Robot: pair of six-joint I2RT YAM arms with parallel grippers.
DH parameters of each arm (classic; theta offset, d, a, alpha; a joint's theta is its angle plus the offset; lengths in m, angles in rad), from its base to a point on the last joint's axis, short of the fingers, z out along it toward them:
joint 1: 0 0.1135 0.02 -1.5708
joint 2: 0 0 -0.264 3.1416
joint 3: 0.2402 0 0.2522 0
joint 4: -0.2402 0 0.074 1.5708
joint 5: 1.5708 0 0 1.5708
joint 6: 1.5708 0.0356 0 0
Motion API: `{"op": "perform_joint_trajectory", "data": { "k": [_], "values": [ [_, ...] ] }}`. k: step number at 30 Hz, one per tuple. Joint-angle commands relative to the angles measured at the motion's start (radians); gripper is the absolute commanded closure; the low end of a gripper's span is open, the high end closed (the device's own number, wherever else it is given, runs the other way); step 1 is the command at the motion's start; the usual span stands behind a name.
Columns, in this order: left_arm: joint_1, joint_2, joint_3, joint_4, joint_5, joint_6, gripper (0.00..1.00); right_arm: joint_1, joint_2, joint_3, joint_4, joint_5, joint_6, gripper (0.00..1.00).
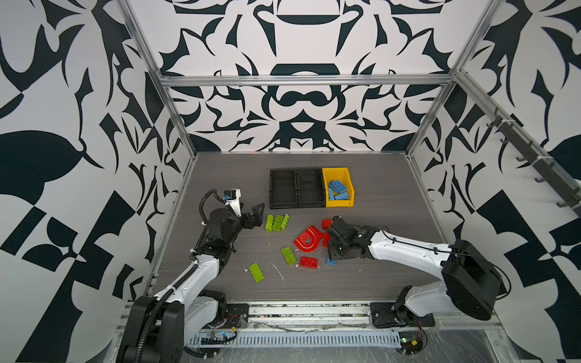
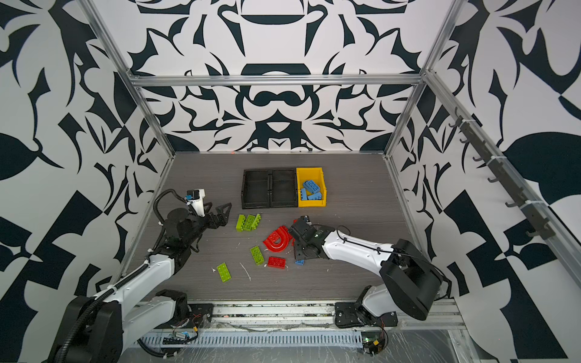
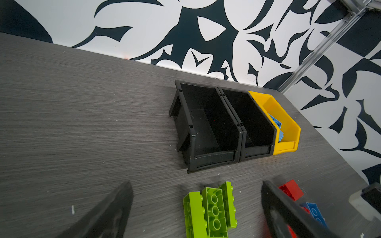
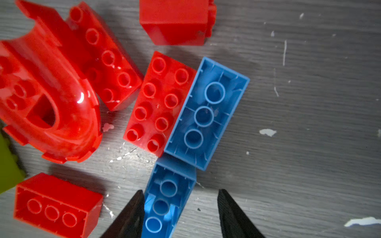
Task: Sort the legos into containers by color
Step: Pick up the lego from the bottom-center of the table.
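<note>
**Right end effector straddles a blue brick**

The right end effector point(image 4: 181, 191) stands partly open over an upturned blue brick point(image 4: 165, 206) on the tabletop point(image 1: 377, 204). One finger touches the brick's side and the other stands clear, so nothing is gripped. A second blue brick point(image 4: 206, 113) touches a red brick point(image 4: 158, 103), near the red arch point(image 1: 308, 240). The left end effector point(image 1: 256, 215) is spread wide and empty, just beside three lime green bricks point(image 1: 276, 222). More blue bricks point(image 1: 338, 187) lie in the yellow bin point(image 1: 339, 202), which touches the two black bins point(image 1: 283, 206).
</note>
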Motion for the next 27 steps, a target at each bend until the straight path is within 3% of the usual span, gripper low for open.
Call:
{"op": "perform_joint_trajectory", "data": {
  "k": [1,8,27],
  "values": [
    [-0.002,-0.021,-0.013,0.009,-0.003,-0.006,0.01,0.007,0.009,0.012,0.039,-0.018,-0.001,0.41],
    [-0.002,-0.022,-0.013,0.008,-0.005,-0.006,0.01,0.01,0.034,0.012,0.066,-0.028,-0.001,0.43],
    [-0.002,-0.011,-0.011,0.011,-0.004,-0.006,0.0,0.012,0.025,0.0,0.063,0.003,-0.001,0.64]
  ]
}}
